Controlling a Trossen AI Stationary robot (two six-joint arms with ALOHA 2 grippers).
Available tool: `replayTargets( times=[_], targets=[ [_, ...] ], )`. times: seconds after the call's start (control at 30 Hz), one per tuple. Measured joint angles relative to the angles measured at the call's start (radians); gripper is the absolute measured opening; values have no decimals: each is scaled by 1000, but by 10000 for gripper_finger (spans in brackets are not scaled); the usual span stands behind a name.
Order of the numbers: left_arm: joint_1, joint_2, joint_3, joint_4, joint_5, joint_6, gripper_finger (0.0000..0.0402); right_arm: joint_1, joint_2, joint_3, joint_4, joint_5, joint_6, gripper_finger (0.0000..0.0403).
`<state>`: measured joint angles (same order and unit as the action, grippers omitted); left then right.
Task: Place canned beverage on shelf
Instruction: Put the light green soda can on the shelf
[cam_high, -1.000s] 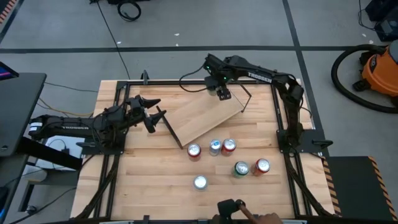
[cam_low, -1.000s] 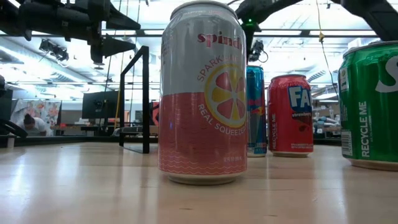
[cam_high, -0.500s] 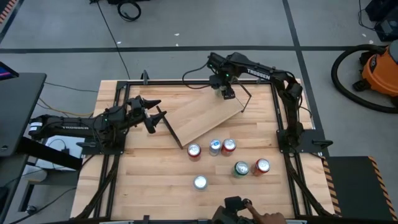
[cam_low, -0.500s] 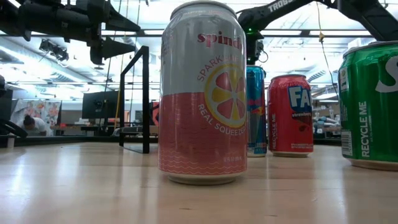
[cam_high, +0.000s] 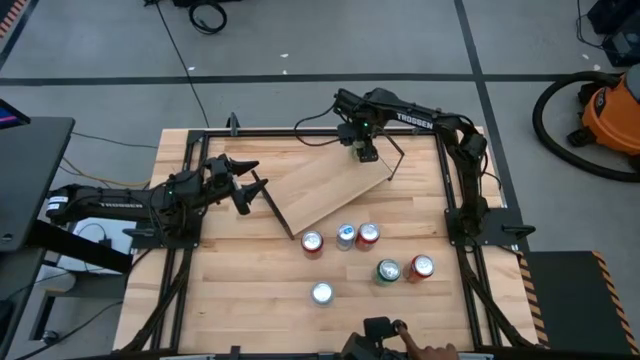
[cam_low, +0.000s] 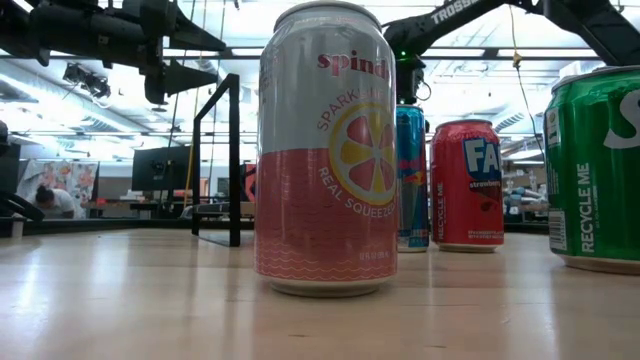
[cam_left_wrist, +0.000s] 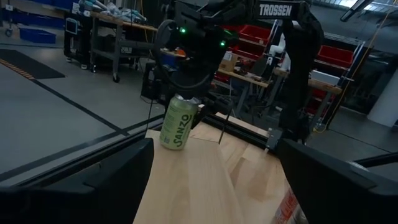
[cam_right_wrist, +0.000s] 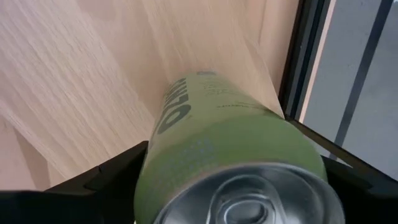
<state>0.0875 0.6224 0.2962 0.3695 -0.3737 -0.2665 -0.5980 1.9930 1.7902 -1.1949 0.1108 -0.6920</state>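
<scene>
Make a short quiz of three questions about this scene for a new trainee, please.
1. True or false: the right claw grips a green can at the shelf.
2. How many cans stand on the table outside the shelf? A) four B) six C) eight
3. Fill in: the left claw is ____ and holds nothing.

Key: 1 false; 2 B; 3 open.
</scene>
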Motion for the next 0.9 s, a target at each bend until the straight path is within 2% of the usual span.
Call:
replayTargets(
  times=[0.27, 0.43, 0.67, 0.9],
  targets=[
    [0, 0, 0, -2, 0, 0, 357, 15, 0, 0, 6, 48, -15, 352],
    [0, 0, 0, -3, 0, 0, 357, 27, 0, 3, 35, 32, -17, 354],
    [0, 0, 0, -5, 0, -3, 357, 45, 0, 5, 61, 61, -18, 396],
    [0, 0, 0, -14, 0, -3, 357, 60, 0, 5, 64, 104, -63, 392]
  ],
)
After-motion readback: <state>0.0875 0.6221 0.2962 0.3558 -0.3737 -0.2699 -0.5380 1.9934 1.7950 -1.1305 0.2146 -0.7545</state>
